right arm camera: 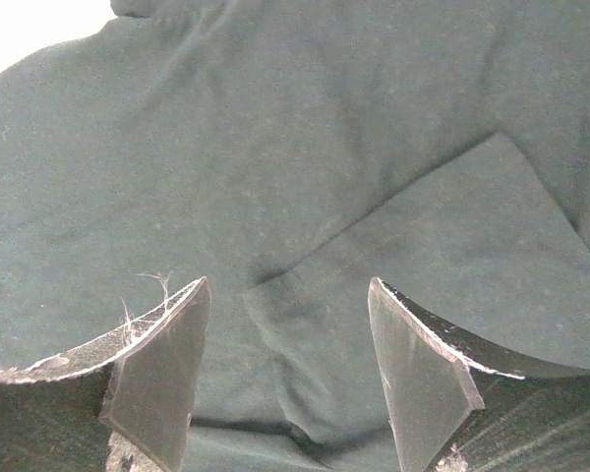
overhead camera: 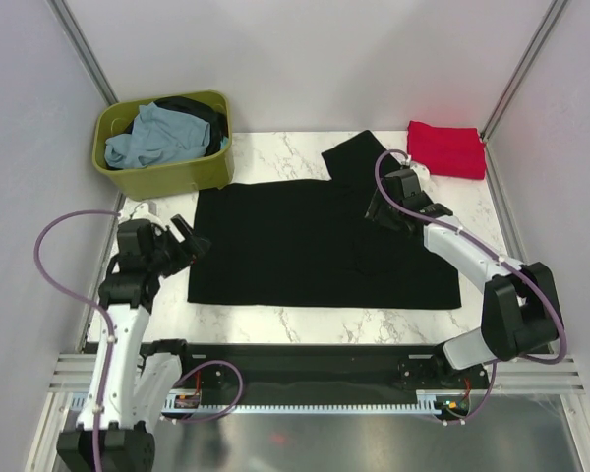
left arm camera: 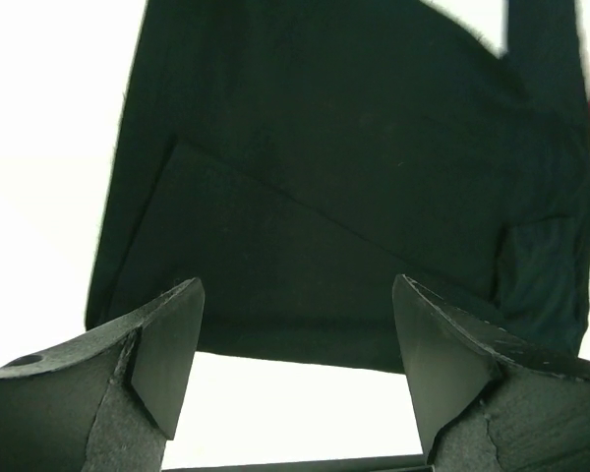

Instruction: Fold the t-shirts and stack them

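Observation:
A large black t-shirt (overhead camera: 315,246) lies spread flat across the marble table, one sleeve (overhead camera: 359,157) pointing to the far side. My left gripper (overhead camera: 189,241) is open at the shirt's left edge, over bare table; the left wrist view shows the shirt (left arm camera: 354,177) just ahead of the open fingers (left arm camera: 167,354). My right gripper (overhead camera: 377,211) is open over the shirt's upper right part; the right wrist view shows a folded flap of the cloth (right arm camera: 442,265) between its fingers (right arm camera: 157,374). A folded red t-shirt (overhead camera: 446,148) lies at the far right. A pale blue-grey shirt (overhead camera: 152,138) and a dark one (overhead camera: 202,110) sit in the tub.
The olive-green plastic tub (overhead camera: 167,175) stands at the far left corner, just beyond my left gripper. Grey walls close in the table on the left, far and right sides. A metal rail (overhead camera: 315,379) runs along the near edge.

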You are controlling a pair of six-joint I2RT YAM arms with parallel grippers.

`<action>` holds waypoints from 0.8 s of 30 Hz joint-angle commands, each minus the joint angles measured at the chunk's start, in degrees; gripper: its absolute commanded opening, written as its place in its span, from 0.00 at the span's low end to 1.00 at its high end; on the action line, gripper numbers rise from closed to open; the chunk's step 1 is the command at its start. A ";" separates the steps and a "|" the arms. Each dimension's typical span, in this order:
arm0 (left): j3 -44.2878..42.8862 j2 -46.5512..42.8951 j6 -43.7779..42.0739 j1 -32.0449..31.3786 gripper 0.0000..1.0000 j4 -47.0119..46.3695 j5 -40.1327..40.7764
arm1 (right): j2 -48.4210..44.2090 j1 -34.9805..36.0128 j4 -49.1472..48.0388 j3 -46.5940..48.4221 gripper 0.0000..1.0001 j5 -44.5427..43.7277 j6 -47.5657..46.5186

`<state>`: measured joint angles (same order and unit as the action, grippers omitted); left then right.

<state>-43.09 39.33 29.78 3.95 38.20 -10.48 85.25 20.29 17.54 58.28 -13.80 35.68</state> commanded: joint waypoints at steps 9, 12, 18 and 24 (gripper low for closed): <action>-1.91 29.11 11.79 -20.99 0.84 -14.89 8.72 | 2.02 -1.48 -1.89 -8.87 0.72 1.93 -1.40; -0.86 35.71 11.88 -23.28 0.84 -21.22 10.30 | 2.99 -2.01 -3.21 -11.08 0.72 2.20 -1.58; 1.25 45.66 12.41 -24.16 0.84 -25.35 9.87 | 5.27 -2.19 -3.74 -14.77 0.71 3.87 -0.53; 7.39 43.03 13.98 -24.95 0.84 -24.75 9.51 | 0.98 -2.19 -4.45 -20.66 0.71 8.44 4.29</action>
<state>-40.05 82.76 40.86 -20.34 13.04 -1.58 86.56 18.09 9.82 41.78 -10.70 35.88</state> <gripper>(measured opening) 0.840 0.711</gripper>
